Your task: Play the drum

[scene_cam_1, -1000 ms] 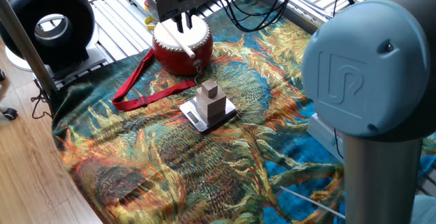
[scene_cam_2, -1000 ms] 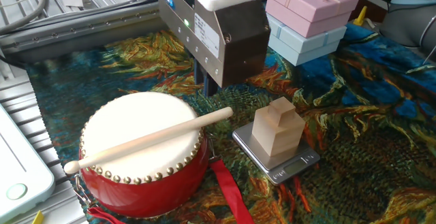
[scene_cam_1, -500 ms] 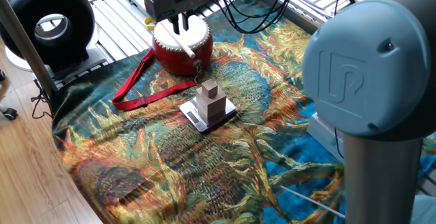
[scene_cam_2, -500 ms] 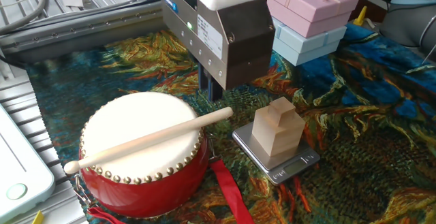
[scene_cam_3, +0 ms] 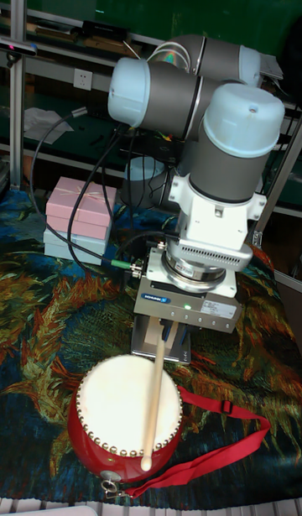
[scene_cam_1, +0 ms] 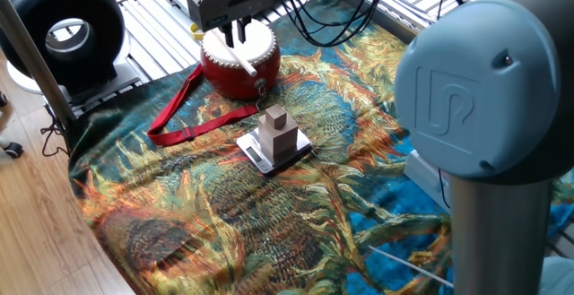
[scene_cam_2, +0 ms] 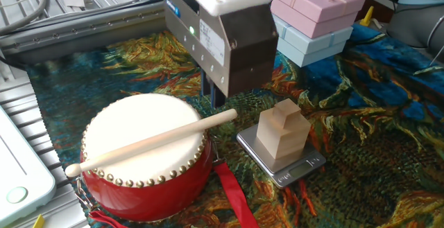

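Observation:
The drum [scene_cam_1: 240,66] has a red barrel and a cream skin and stands at the back of the patterned cloth; it also shows as the drum [scene_cam_2: 139,160] and the drum [scene_cam_3: 126,419]. A wooden drumstick [scene_cam_2: 152,143] lies loose across its skin, and is also visible as the drumstick [scene_cam_3: 153,398]. The red strap [scene_cam_1: 193,120] trails over the cloth. My gripper [scene_cam_1: 239,35] hangs above the drum's far edge, near the stick's thick end. Its two dark fingers stand slightly apart, open, with nothing between them. In the other views my gripper [scene_cam_2: 214,93] [scene_cam_3: 168,340] is mostly hidden by its own body.
A wooden block [scene_cam_1: 276,132] stands on a small scale [scene_cam_2: 281,164] next to the drum. Pink and blue gift boxes [scene_cam_2: 316,10] are stacked behind. A black ring fan [scene_cam_1: 67,30] sits at the far left. Cables [scene_cam_1: 341,17] run behind the drum.
The gripper has shifted slightly sideways above the drum's far edge. The drum and the stick have not moved.

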Robot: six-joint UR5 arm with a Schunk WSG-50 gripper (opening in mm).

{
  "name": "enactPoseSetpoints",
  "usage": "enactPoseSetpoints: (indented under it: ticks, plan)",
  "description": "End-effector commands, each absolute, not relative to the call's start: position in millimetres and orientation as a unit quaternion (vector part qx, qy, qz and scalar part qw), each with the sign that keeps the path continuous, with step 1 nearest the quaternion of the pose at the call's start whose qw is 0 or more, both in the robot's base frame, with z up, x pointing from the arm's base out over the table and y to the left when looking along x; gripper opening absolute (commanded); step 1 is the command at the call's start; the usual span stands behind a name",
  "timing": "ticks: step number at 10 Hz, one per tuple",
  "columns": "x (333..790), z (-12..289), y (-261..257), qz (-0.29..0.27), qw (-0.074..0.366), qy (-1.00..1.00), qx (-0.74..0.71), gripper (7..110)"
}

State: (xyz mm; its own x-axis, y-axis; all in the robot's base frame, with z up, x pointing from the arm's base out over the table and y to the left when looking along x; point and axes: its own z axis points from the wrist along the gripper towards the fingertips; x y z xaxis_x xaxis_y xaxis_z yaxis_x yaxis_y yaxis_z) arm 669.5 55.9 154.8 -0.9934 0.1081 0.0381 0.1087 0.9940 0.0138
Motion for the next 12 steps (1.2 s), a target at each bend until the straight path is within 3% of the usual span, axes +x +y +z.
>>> enactPoseSetpoints:
  ticks: [1, 6, 7, 12]
  plan:
    - [672.3, 149.8, 55.4, -0.011, 0.018, -0.998, -0.052, 22]
    - [671.7, 136.2, 49.3, -0.006, 0.011, -0.999, -0.046, 22]
    - [671.0, 134.8, 49.7, -0.009, 0.012, -0.999, -0.043, 44]
    - [671.2, 118.6, 51.5, -0.013, 0.003, -0.999, -0.045, 44]
